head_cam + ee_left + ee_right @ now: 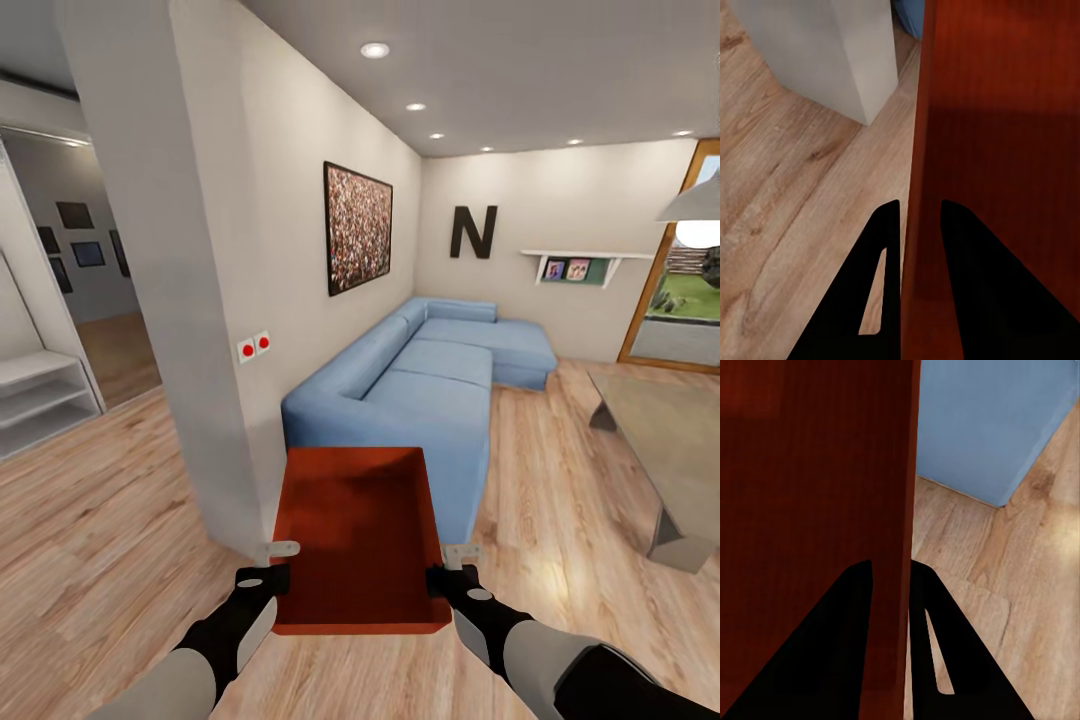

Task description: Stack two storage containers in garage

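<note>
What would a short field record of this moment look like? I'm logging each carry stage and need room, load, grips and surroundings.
room: living room, light wood-plank floor
load: one orange-red storage container, open top, held off the floor
left tool: shut on the container's left wall
right tool: shut on its right wall
ahead: blue sofa
ahead-left: pale wall corner
right: low table

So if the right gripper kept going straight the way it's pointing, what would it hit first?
Probably the blue sofa. The right gripper is clamped on the storage container wall, and the sofa's end lies ahead beyond it, though depth is hard to judge.
</note>
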Robot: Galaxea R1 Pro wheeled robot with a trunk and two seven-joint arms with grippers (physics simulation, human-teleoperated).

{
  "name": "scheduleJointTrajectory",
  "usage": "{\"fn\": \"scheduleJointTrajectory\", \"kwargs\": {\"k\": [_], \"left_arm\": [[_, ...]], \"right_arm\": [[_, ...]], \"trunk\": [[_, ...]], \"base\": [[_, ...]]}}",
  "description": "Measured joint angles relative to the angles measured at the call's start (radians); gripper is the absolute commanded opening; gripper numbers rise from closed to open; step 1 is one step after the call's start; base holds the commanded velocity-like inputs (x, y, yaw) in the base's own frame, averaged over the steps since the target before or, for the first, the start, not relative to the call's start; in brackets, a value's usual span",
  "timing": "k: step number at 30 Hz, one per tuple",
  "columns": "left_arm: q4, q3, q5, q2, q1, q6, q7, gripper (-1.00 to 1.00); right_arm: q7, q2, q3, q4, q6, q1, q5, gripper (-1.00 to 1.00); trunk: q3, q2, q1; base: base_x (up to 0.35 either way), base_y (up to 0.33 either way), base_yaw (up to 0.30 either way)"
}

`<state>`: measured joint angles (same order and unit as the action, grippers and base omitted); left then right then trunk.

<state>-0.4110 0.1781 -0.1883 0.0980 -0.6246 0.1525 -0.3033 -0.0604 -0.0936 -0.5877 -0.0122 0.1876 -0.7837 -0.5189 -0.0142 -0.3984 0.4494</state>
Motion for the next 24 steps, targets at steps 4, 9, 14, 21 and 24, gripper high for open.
{"fn": "scheduleJointTrajectory", "kwargs": {"k": [4,9,14,21,24], "left_arm": [[0.0,0.0,0.0,0.0,0.0,0.0,0.0,-1.0],[0.0,0.0,0.0,0.0,0.0,0.0,0.0,-1.0],[0.0,0.0,0.0,0.0,0.0,0.0,0.001,-1.0],[0.0,0.0,0.0,0.0,-0.001,0.0,0.0,-1.0],[0.0,0.0,0.0,0.0,0.0,0.0,0.0,-1.0]], "right_arm": [[0.0,0.0,-0.001,0.0,0.0,0.0,-0.001,-1.0],[0.0,0.0,0.0,0.0,0.0,0.0,0.0,-1.0],[0.0,0.0,0.0,0.0,0.0,0.0,0.0,-1.0],[0.0,0.0,0.0,0.001,0.0,0.0,0.0,-1.0],[0.0,0.0,0.0,0.0,0.0,0.0,0.0,-1.0]], "trunk": [[0.006,0.0,0.0],[0.013,-0.001,0.0],[0.02,-0.001,0.0],[0.031,-0.001,0.0],[0.035,-0.001,0.0]], "base": [[0.0,0.0,0.0],[0.0,0.0,0.0],[0.0,0.0,0.0],[0.0,0.0,0.0],[0.0,0.0,0.0]]}}
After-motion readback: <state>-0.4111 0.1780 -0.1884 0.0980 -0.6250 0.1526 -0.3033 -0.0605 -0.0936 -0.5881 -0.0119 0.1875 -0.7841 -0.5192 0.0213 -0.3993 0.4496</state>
